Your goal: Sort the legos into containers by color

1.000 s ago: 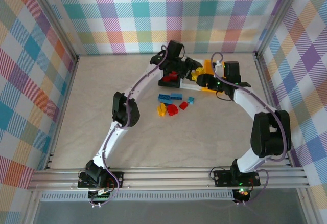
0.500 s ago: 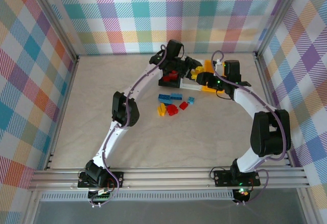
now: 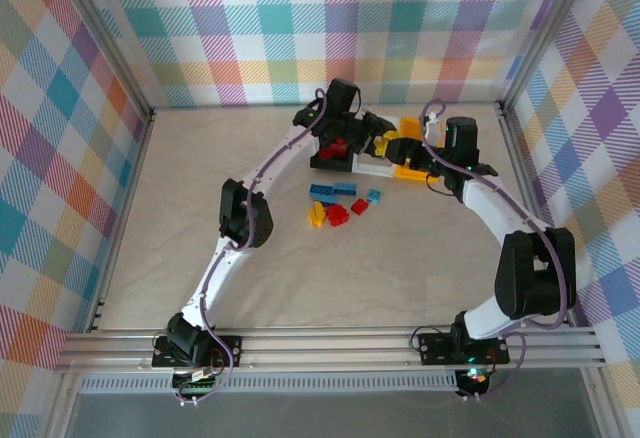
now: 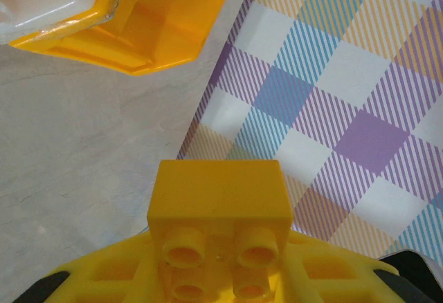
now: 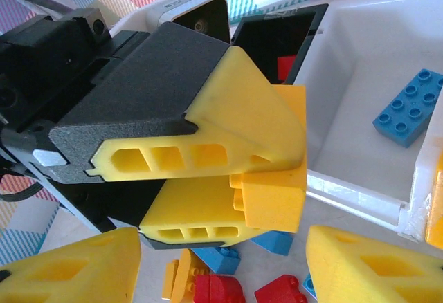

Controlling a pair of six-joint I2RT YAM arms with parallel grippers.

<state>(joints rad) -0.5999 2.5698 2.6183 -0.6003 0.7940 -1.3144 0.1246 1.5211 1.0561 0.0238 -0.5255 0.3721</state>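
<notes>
Two white-tubed arms, the left arm (image 3: pixel 280 163) and the right arm (image 3: pixel 490 203), with bulky black joint housings and grey-purple cables (image 3: pixel 427 110) looped along them; hollow-ribbed yellow wedge fingers (image 5: pixel 235 109) mounted on textured black bodies

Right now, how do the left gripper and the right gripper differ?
The left gripper is shut on a yellow brick; the right gripper is open and holds nothing. The left gripper points toward the yellow bin; the right gripper points at the left gripper, which sits ahead of it, between its spread tips. Both have yellow fingers.
</notes>
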